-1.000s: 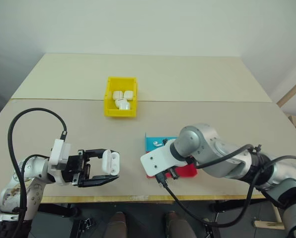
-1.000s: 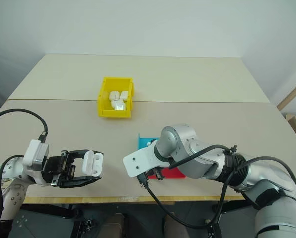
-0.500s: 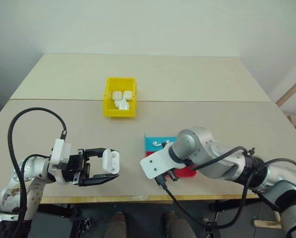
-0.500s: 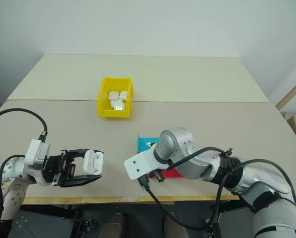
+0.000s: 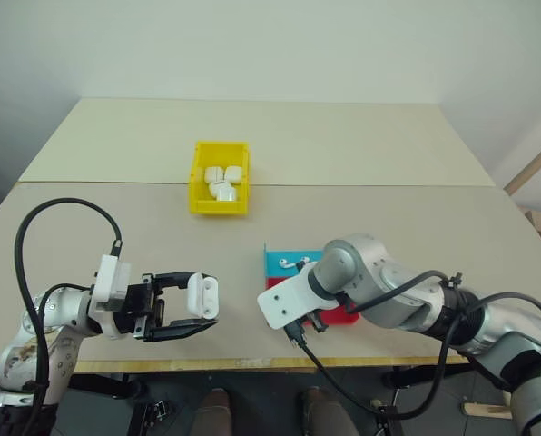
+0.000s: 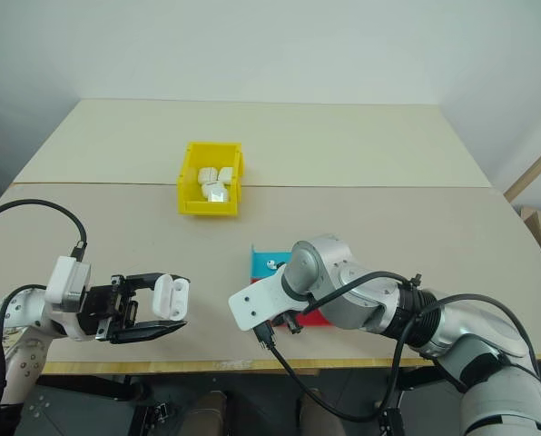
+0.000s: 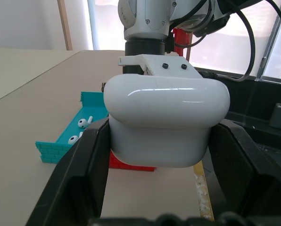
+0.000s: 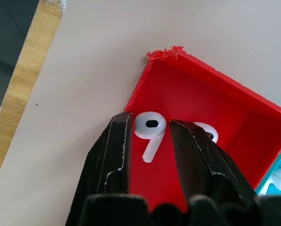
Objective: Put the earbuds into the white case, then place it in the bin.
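My left gripper (image 5: 207,300) is shut on the white case (image 5: 203,292), held level above the table's front left. The case's rounded body (image 7: 166,122) sits between the black fingers. My right gripper (image 8: 150,121) points down into the red tray (image 8: 216,108), open. Its fingers straddle one earbud (image 8: 150,127), which lies on the tray floor with a slim gap on each side. A second earbud (image 8: 204,132) peeks out beside one finger. The yellow bin (image 5: 221,208) stands at mid table, farther back.
Several white cases lie in the bin. A blue tray (image 5: 280,261) adjoins the red tray (image 5: 343,314) and holds two more earbuds (image 7: 82,123). The table's front edge runs close below both grippers.
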You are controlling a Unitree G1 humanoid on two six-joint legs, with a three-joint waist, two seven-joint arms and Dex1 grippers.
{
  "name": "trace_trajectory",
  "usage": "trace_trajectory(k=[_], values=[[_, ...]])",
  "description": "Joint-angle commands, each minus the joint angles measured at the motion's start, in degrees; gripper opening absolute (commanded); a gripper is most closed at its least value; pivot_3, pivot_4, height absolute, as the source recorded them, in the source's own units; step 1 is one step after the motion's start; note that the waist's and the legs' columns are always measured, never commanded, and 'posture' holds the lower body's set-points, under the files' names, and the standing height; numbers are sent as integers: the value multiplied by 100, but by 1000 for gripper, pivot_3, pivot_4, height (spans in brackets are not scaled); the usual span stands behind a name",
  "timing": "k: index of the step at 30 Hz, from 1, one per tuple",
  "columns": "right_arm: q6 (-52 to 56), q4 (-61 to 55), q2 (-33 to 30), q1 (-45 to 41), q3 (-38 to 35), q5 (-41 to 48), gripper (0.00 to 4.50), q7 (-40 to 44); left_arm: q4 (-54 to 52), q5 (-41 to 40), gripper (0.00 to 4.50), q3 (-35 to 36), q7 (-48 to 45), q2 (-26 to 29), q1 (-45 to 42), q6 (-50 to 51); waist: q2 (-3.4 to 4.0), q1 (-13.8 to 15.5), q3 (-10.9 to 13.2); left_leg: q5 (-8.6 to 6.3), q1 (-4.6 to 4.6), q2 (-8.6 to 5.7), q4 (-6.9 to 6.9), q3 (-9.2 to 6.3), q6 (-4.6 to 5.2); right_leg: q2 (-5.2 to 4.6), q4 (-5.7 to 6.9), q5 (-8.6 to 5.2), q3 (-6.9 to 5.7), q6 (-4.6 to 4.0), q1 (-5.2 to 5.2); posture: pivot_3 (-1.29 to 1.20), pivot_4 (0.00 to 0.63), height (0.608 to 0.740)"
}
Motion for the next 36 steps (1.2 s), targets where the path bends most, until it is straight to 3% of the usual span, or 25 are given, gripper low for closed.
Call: trace_trajectory(k=[1,5,16,18,26,31,34,36], values=[[-122,-37,37,9,-167,-78,1644,73,-203,18,2831,73,34,72,12,-111,0,0,0,0,0,0,0,0,0,0,0,0,0,0,0,0,150,740],[-192,-48,9,40,-182,-102,739,129,-214,47,2831,56,67,63,32,-133,0,0,0,0,0,0,0,0,0,0,0,0,0,0,0,0,150,740],[-201,-80,1,100,-344,-174,739,138,-215,54,2831,25,49,36,0,-132,0,0,0,0,0,0,0,0,0,0,0,0,0,0,0,0,150,740],[73,-250,-33,153,-838,110,739,129,-228,-29,2831,12,32,10,-68,-103,0,1,0,0,0,0,0,0,0,0,0,0,0,0,0,0,150,740],[993,-1028,-251,1048,-3981,1808,739,-204,-410,-86,2831,-365,149,-292,-325,-80,-1,66,-1,0,0,-1,-1,-4,0,0,-4,0,-4,0,9,0,150,740],[1022,-1141,-342,1236,-4388,2304,739,-481,-400,-58,2831,-439,171,-354,-386,-96,-1,14,-1,0,3,0,0,-1,0,2,-2,2,-1,-3,9,0,150,740],[665,-1574,530,1787,-6022,2916,739,-1433,-249,-125,2831,-834,387,-832,-902,-23,-4,45,-2,0,3,2,-1,-5,0,5,-2,1,-2,-2,11,0,150,740],[579,-1723,1075,1926,-6660,3417,739,-1857,-175,-130,2831,-989,394,-1016,-1114,32,-4,90,-2,0,-4,-3,3,-9,0,4,-3,2,-3,-1,13,0,150,740]])
